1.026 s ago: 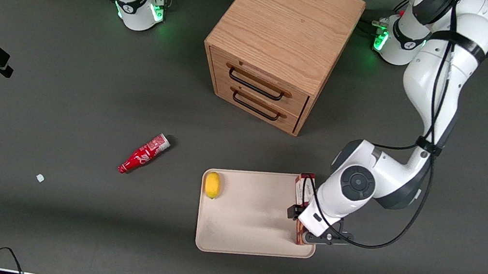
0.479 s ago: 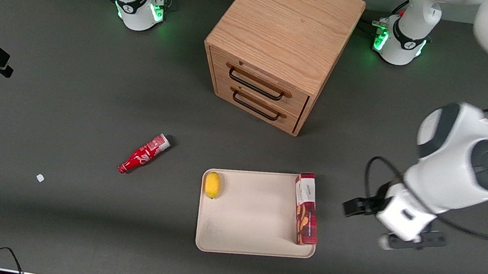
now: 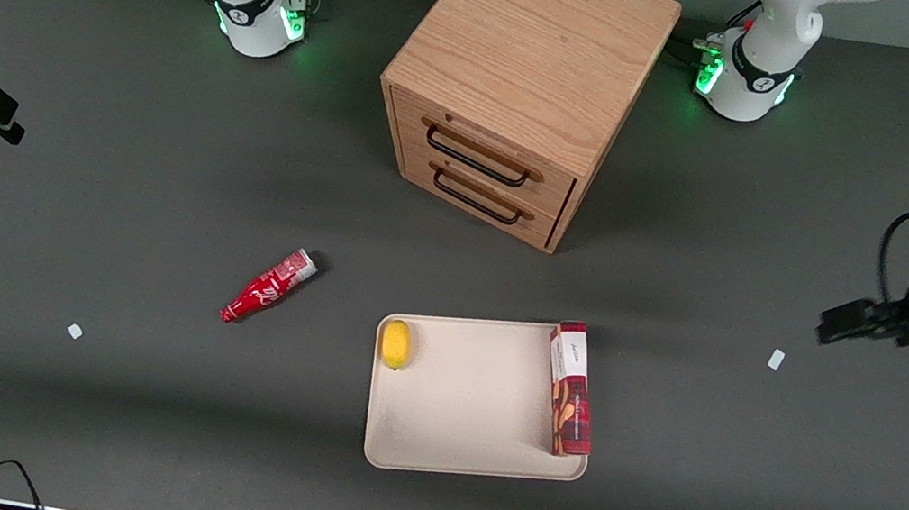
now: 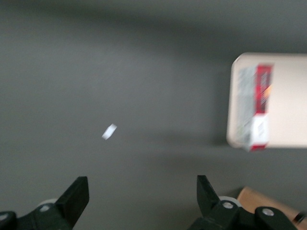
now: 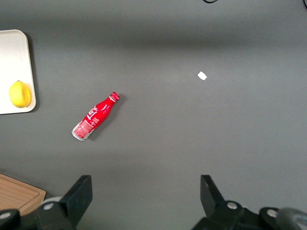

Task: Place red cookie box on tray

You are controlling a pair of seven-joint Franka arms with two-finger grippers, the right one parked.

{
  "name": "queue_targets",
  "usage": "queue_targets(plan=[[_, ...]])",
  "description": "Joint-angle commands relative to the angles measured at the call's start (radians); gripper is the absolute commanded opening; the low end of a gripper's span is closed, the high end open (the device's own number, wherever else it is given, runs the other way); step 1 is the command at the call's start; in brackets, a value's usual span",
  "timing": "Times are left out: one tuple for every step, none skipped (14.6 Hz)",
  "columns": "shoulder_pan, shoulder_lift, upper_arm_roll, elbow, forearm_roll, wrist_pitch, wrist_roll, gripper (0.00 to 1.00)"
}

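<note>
Red cookie box [image 3: 570, 389]: flat on tray [image 3: 467, 403], inside the edge; gripper [image 4: 143, 195] spread, empty, frame right.

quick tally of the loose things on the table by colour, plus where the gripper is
red: 2, red cookie box on tray, bottle
yellow: 1, lemon
beige: 1, tray
wood: 1, drawer cabinet
white: 2, scraps
total: 7
gripper open above bare table

The red cookie box [image 3: 571, 389] lies on the tray [image 3: 462, 439], along the edge toward the working arm; a lemon [image 3: 396, 343] sits at the tray's other edge. The gripper [image 4: 142, 201], spread wide, hangs at the front view's right edge, well apart.
</note>
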Motion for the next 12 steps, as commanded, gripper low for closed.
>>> queue_targets(plan=[[0.027,-0.123,0.020,-0.091,-0.010,-0.061,0.068,1.00],[0.038,-0.143,0.020,-0.098,-0.010,-0.066,0.083,1.00],[0.043,-0.166,0.020,-0.124,-0.008,-0.062,0.101,1.00],[0.049,-0.186,0.020,-0.158,-0.008,-0.046,0.114,1.00],[0.047,-0.199,0.020,-0.178,-0.008,-0.043,0.114,1.00],[0.046,-0.206,0.020,-0.180,-0.008,-0.045,0.114,1.00],[0.044,-0.209,0.020,-0.180,-0.008,-0.051,0.115,1.00],[0.044,-0.212,0.020,-0.180,-0.008,-0.055,0.118,1.00],[0.043,-0.212,0.019,-0.180,-0.011,-0.059,0.124,1.00],[0.043,-0.213,0.017,-0.178,-0.013,-0.059,0.135,1.00],[0.043,-0.213,0.016,-0.178,-0.014,-0.060,0.138,1.00],[0.043,-0.213,0.016,-0.177,-0.016,-0.060,0.138,1.00]])
